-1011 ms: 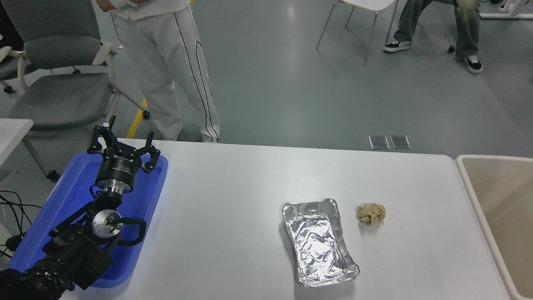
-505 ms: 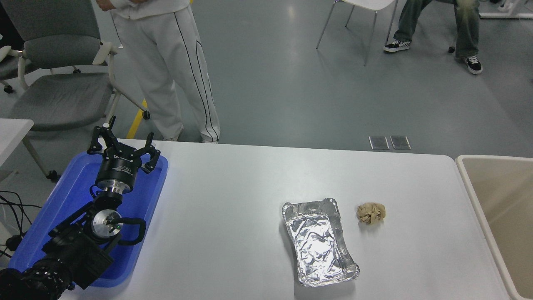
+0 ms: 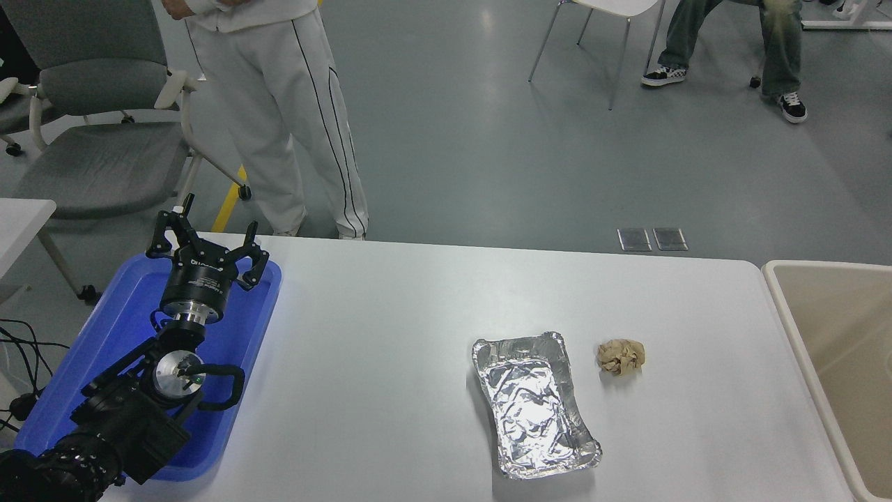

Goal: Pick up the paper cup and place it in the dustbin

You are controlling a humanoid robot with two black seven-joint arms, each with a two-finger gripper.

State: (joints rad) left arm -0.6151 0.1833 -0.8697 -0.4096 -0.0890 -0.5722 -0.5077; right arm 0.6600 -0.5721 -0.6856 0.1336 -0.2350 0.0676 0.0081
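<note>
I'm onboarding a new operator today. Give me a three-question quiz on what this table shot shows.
1. True or false: a paper cup stands on the white table.
2. What lies just right of the foil tray?
A) crumpled paper ball
B) spoon
C) bottle
3. Fill in: the left gripper hangs over the ____ tray.

Key: 1 false, none is visible; 2 A, the crumpled paper ball; 3 blue. The dustbin sits at the right edge.

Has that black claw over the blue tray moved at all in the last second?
No. The left black claw sits at the same spot over the blue plastic tray's far end, open, exactly as before. The crumpled silver foil tray hasn't shifted either.
</note>
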